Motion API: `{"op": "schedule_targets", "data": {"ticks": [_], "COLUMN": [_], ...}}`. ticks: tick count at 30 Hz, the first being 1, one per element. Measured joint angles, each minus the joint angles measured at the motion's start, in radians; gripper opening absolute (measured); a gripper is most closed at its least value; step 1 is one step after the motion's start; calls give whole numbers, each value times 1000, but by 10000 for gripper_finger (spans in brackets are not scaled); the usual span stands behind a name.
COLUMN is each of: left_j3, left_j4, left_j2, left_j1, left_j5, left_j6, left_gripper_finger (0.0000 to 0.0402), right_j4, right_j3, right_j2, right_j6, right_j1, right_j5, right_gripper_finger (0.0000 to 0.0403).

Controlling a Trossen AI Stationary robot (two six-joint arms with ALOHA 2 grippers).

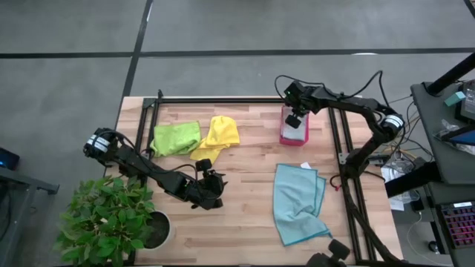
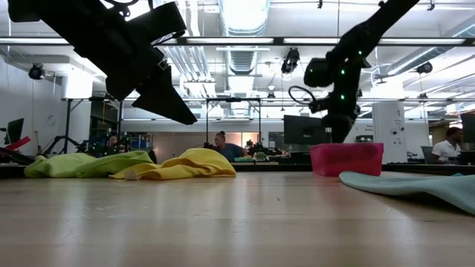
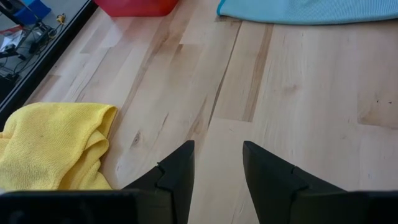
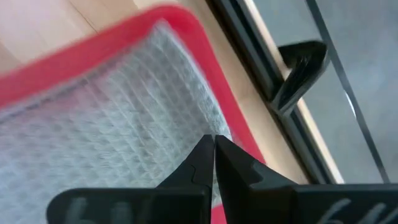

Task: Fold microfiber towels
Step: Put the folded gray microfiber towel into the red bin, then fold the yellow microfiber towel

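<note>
A lime green towel (image 1: pixel 176 138) and a yellow towel (image 1: pixel 217 135) lie crumpled side by side at the far left of the table. A light blue towel (image 1: pixel 298 200) lies partly folded over at the near right. A grey towel (image 4: pixel 112 130) lies inside the pink-red tray (image 1: pixel 295 127) at the far right. My right gripper (image 4: pixel 213 142) is shut, pointing steeply down over the grey towel near the tray's rim. My left gripper (image 3: pixel 217 149) stands open above bare wood, just near of the yellow towel (image 3: pixel 53 146), with nothing between its fingers. My right gripper has its shut fingertips (image 4: pixel 205 152) right over the grey towel's surface near the tray's corner. Whether they touch the cloth cannot be told, and nothing shows between the fingers.
A potted plant (image 1: pixel 111 222) stands at the near left corner. Black frame rails run along the far edge (image 1: pixel 215 100) and the right side (image 1: pixel 349 170). Bare wood (image 1: pixel 245 178) lies between the left towels and the blue towel.
</note>
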Motion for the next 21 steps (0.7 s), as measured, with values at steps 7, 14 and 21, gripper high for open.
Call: {"op": "schedule_targets", "data": {"ticks": [7, 14, 21], "left_j3": [0, 0, 0], "left_j4": [2, 4, 61], "left_j2": [0, 0, 0], "left_j1": [0, 0, 0], "left_j5": [0, 0, 1], "left_j6": [0, 0, 1], "left_gripper_finger": [121, 121, 121], "right_j4": [122, 112, 60], "right_j3": [-96, -96, -90], "right_j2": [34, -4, -130], "right_j6": [-1, 19, 89], "right_j1": [-27, -20, 46], "right_j5": [20, 21, 9], "right_gripper_finger": [9, 9, 9]}}
